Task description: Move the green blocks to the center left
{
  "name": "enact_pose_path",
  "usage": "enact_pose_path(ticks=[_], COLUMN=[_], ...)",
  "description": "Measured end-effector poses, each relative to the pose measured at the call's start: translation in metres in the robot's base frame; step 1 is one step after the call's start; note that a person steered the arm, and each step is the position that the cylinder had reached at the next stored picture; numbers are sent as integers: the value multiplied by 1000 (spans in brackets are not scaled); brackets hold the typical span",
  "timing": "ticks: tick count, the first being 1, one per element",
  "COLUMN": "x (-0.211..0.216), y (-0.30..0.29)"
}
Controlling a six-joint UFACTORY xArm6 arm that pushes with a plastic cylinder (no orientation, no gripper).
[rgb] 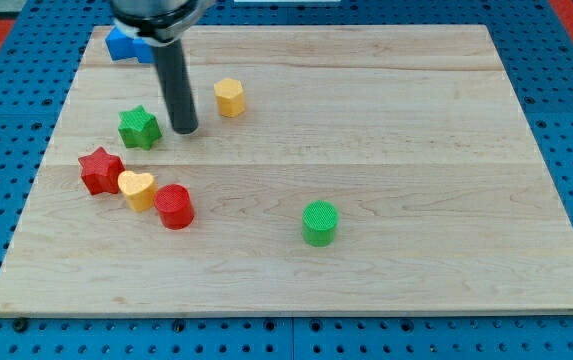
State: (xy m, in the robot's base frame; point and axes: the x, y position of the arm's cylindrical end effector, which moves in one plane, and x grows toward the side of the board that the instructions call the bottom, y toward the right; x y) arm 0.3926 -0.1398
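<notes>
A pale wooden board [386, 120] lies on a blue pegboard surface [566, 60] and fills most of the view.

Going from the view's left: a red star block [100, 170] sits at the left side of the board, slightly below middle height. A yellow heart-shaped block [137, 189] touches it at about four o'clock, and a red cylinder [175, 207] stands just beside the heart, again at about four o'clock.

At about one o'clock from the red star is a green star block [138, 127], already in the board's centre-left region. A blue block [126, 44], its shape partly hidden by the arm, lies at the top left corner.

My tip [186, 129] rests on the board just beside the green star, at its three o'clock, close but apparently not touching. There is no claw on this arm, only a straight dark rod, so nothing opens or closes and nothing is held.

A yellow block [229, 97], roughly hexagonal, lies near the tip at about two o'clock.

Further right, a green cylinder [319, 222] stands alone below the board's centre, well apart from the tip, at about four o'clock from it.

Judging by this layout, the green cylinder is the block left to shift. The tip would need to pass round to the cylinder's far right side, then push towards nine or ten o'clock.
</notes>
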Motion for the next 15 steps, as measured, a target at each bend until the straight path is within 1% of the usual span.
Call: enact_pose_path(ticks=[1, 2, 3, 4, 5, 6, 7, 8, 9, 10, 11, 12, 15], x=[0, 2, 9, 32, 90, 151, 154, 111, 59, 15, -14, -20, -56], y=[-52, -45, 48, 152, 231, 227, 169, 126, 99, 39, -5, -22, -20])
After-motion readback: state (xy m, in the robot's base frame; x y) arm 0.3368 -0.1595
